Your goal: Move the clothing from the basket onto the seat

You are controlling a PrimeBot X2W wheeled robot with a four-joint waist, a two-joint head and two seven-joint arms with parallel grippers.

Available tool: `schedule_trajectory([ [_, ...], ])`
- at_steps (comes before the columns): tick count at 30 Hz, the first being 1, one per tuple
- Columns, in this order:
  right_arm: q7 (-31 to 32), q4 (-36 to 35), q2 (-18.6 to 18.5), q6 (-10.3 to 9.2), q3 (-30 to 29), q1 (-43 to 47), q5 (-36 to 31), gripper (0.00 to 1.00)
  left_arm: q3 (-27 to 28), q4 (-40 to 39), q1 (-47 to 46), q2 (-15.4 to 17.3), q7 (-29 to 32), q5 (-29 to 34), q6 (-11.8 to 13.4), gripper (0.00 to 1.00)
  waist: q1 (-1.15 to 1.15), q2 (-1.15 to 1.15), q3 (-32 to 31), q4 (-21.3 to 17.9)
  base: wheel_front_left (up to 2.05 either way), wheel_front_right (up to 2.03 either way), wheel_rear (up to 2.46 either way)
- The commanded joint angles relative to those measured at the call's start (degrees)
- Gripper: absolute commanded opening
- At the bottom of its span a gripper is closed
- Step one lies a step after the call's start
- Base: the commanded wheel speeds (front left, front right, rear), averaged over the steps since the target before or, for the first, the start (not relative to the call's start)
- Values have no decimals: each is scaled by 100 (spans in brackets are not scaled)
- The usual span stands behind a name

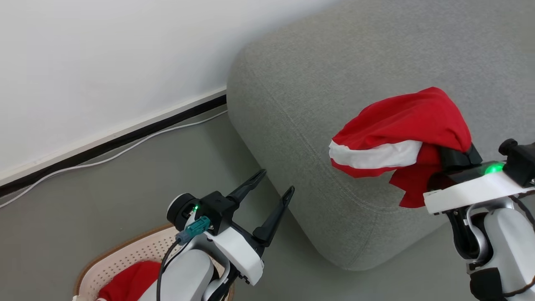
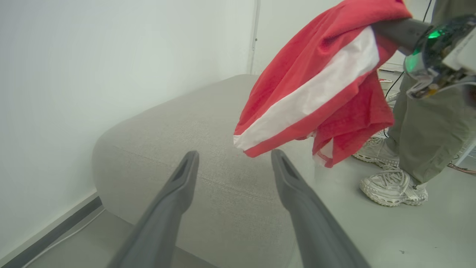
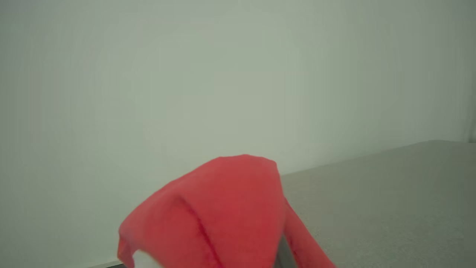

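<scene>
Clothing hangs at three o'clock over the edge of the seat, the right fingers clenched on it (carried high, I'd guess, to clear that edge). Left fingers stand spread and empty at six o'clock beyond the basket, where more red cloth waits.

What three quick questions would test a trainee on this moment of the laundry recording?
1. True or false: the right hand is shut on a bright red fabric garment with a white stripe, held in the air near the large grey fabric-upholstered sofa.
2. More red cloth lies: A on the floor; B in the oval cream-white perforated plastic basket with a brown rim; C against the wall.
3. Fill in: the left hand is ___ and empty.
Key: 1 true; 2 B; 3 open.
</scene>
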Motion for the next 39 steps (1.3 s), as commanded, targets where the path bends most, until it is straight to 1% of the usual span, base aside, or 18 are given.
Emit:
schedule_trajectory([
  [1,-34,-213,-42,23,-26,16,-54,0,177,-161,-70,57,-29,-44,-41,100,0,0,58,-235,0,0,0],
  [9,-34,-486,-127,23,-609,371,-170,0,-123,-145,-360,5,-29,-67,-41,100,0,0,294,-311,0,0,0],
  [13,-34,-493,-212,23,-738,255,-216,0,-158,-227,-441,60,-29,-1,-41,100,0,0,525,-321,0,0,0],
  [16,-34,-374,-296,23,-864,-47,-259,0,-155,-327,-477,149,-29,98,-41,100,0,0,774,-325,0,0,0],
  [17,-34,-236,-383,23,-1025,-316,-321,0,-208,-364,-529,219,-29,211,-41,100,0,0,963,-284,0,0,0],
  [19,-34,-146,-522,23,-1219,-581,-429,0,-273,-429,-626,245,-29,290,-41,100,0,0,1169,-164,0,0,0],
  [20,-34,-146,-522,23,-1219,-581,-429,0,-273,-429,-626,245,-29,290,-41,100,0,0,1169,-164,0,0,0],
  [29,-34,198,-1017,23,-1791,-1647,-719,0,-537,-613,-1182,368,-29,434,-41,100,0,0,2092,334,0,0,0],
  [36,-34,699,-1277,23,-2300,-2562,-674,0,-705,-705,-1591,478,-29,456,-41,100,0,0,2735,583,0,0,0],
  [39,-34,1006,-1493,23,-2474,-2920,-815,0,-720,-720,-1757,527,-29,433,-41,100,0,0,2983,701,0,0,0],
])
